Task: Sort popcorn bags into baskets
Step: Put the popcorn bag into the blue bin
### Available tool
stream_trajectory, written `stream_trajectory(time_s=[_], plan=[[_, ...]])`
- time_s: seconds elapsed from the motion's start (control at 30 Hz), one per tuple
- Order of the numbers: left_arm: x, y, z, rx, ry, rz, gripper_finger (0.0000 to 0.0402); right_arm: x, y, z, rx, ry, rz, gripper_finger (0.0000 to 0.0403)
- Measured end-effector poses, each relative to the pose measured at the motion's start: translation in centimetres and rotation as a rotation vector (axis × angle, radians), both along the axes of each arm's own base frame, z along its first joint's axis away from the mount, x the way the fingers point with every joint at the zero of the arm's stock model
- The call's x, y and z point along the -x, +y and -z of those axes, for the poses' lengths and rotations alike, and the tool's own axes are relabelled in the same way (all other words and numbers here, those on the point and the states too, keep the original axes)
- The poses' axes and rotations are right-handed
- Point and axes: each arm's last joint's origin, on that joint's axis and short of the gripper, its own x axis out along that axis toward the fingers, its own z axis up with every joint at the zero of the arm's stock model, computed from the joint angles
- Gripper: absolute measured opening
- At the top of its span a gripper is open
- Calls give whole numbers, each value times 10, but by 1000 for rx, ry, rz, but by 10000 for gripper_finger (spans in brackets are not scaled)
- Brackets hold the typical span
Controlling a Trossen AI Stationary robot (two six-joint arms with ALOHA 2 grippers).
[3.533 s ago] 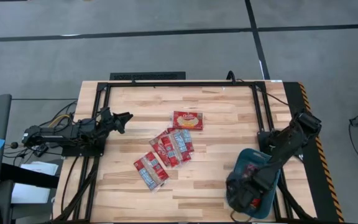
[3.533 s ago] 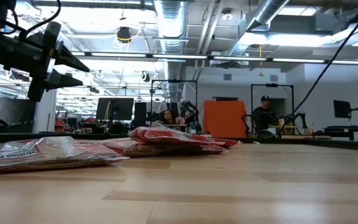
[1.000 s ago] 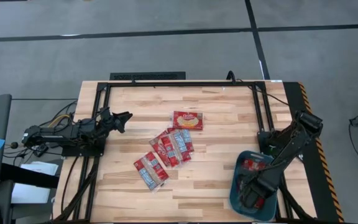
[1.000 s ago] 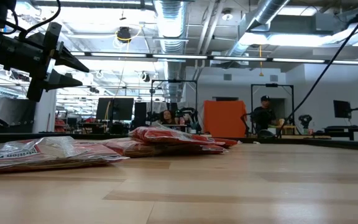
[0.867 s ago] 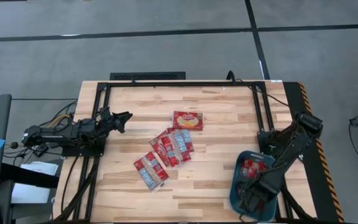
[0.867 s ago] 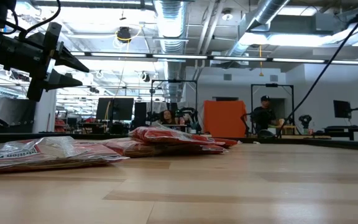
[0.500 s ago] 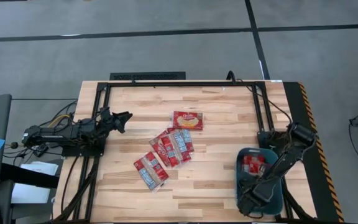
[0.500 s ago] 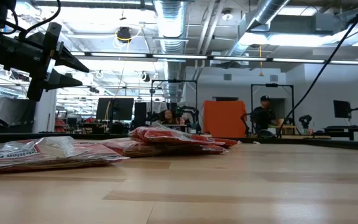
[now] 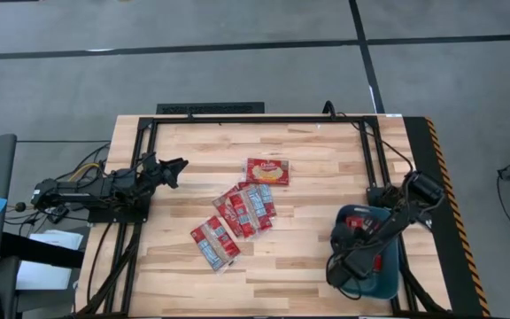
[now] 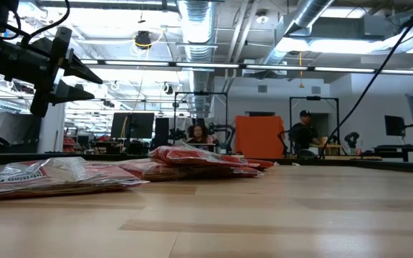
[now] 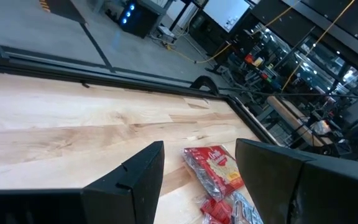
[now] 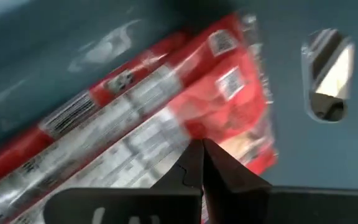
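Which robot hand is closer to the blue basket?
The right one. The right gripper is shut and hangs right over the blue basket, above a popcorn bag inside. The left gripper waits open, far across the table.

Lighting: bright, even overhead ceiling strips (image 10: 192, 18), soft shadows on table (image 9: 308, 257); right wrist view blurred, glare on tray (image 12: 104, 43).

Right arm (image 9: 388, 232) seemingly hides most basket (image 9: 388, 276) contents.

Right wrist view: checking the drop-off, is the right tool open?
No, the right tool is shut, its fingertips meeting above a red popcorn bag in the teal basket.
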Motion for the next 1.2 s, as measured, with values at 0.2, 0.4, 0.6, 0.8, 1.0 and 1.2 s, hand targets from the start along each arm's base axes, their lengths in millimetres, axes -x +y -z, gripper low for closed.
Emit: stream_trajectory(time_s=[0.2,0.4,0.6,0.8,1.0,1.2], plan=[[0,0,0,-1,1,0,187,-3,0,-7,42,-25,-7,34],[0,0,0,-17,15,-1,187,-1,-10,-3,132,-42,46,21],[0,0,0,-18,16,-7,187,5,-18,14,168,-7,54,13],[0,0,0,-19,16,-19,187,0,-24,35,-23,15,46,30],[0,1,0,-19,16,-24,187,-16,-14,29,-229,36,-40,13],[0,1,0,-18,16,-24,187,-25,-8,2,-207,76,-75,19]])
